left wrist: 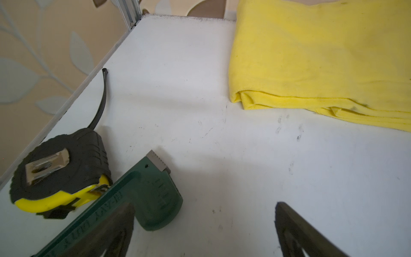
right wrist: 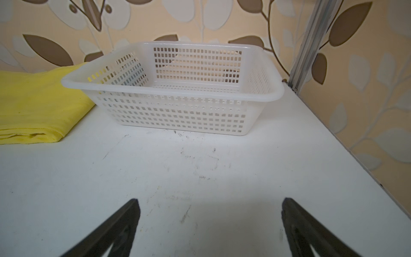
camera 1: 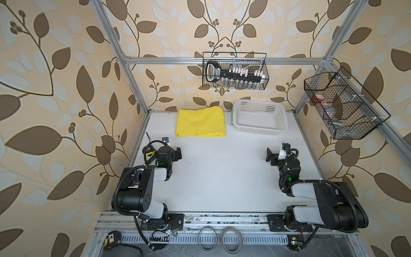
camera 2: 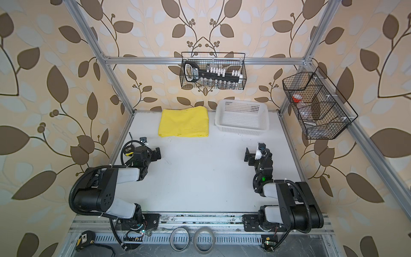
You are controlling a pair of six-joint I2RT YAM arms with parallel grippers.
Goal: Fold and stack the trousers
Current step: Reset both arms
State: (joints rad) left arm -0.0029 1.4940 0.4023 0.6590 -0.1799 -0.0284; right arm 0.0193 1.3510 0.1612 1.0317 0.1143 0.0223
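Bright yellow trousers (camera 1: 200,122) (camera 2: 184,122) lie folded into a flat, roughly rectangular bundle at the far edge of a white table (camera 1: 222,173), against the leaf-patterned back wall. They are left of centre in both top views.

The left end effector (camera 1: 178,154) (camera 2: 157,153) hovers low over the table on the near side of the trousers, well apart from them. Its jaws are spread wide and hold nothing. In the left wrist view the two dark fingers (left wrist: 120,224) frame bare table, and the trousers (left wrist: 322,62) lie ahead and off to the side of the open gap.

The right end effector (camera 1: 269,155) (camera 2: 248,155) hovers over the right half of the table, also spread wide and empty. It is farther from the trousers than the left one. A white perforated basket (camera 1: 259,131) (camera 2: 241,130) stands ahead of it, just beside the trousers on their right. In the right wrist view the basket (right wrist: 178,91) is straight ahead and the trousers (right wrist: 33,106) show next to it.

The cloth is soft and plain, with gentle wrinkles on top. Several stacked layers show along the near edge, and one corner is rounded by the fold. A few faint dark smudges mark the fabric.

In the left wrist view, a black and yellow tape measure (left wrist: 60,169) and a green wrench (left wrist: 142,195) lie near the left end effector.
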